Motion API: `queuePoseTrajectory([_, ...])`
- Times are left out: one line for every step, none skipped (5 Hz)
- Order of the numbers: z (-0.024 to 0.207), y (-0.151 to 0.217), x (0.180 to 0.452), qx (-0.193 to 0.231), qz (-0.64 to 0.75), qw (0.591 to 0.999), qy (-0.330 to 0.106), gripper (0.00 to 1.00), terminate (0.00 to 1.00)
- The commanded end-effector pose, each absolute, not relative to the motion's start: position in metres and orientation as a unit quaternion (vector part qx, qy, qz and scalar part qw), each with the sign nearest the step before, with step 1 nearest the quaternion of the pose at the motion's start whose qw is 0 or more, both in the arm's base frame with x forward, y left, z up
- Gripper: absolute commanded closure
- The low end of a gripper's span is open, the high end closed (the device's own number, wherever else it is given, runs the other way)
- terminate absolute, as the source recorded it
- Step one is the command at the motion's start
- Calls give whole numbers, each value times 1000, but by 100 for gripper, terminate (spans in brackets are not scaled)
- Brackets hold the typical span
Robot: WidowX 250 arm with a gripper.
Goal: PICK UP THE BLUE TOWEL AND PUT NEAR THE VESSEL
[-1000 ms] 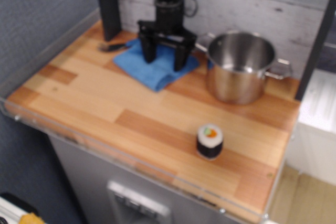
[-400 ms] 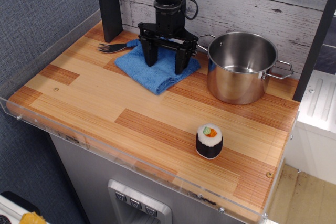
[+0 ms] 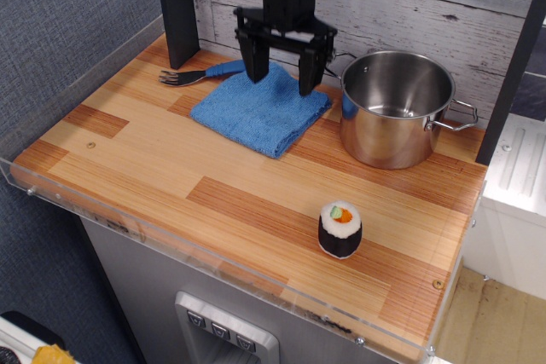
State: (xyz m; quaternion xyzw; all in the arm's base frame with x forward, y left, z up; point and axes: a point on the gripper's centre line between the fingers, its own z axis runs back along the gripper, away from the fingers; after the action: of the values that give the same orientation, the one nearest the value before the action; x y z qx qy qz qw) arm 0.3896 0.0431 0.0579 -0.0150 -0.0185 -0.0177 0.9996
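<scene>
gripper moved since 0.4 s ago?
Yes. The gripper has risen and shifted slightly right toward the pot; it is open above the far edge of the blue towel, which lies flat.

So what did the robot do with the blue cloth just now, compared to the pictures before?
The black gripper lifted up off the folded blue terry towel with its jaws open, letting it go. The towel now lies flatter and more spread out, its right corner close beside the shiny steel pot. The pot, the blue-handled metal fork and the small sushi-roll toy stayed put.
</scene>
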Motion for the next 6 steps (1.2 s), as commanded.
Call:
queuePoseTrajectory([122,38,387,-11,-31,996,-79,0,0])
queuePoseTrajectory([155,36,386,-10,-41,994,-102,0,0])
queuePoseTrajectory([186,35,384,0,-48,992,-118,0,0])
queuePoseTrajectory([205,37,374,22,-18,993,-111,0,0])
queuePoseTrajectory([205,37,374,22,-18,993,-111,0,0])
queuePoseTrajectory([205,37,374,22,-18,993,-111,0,0])
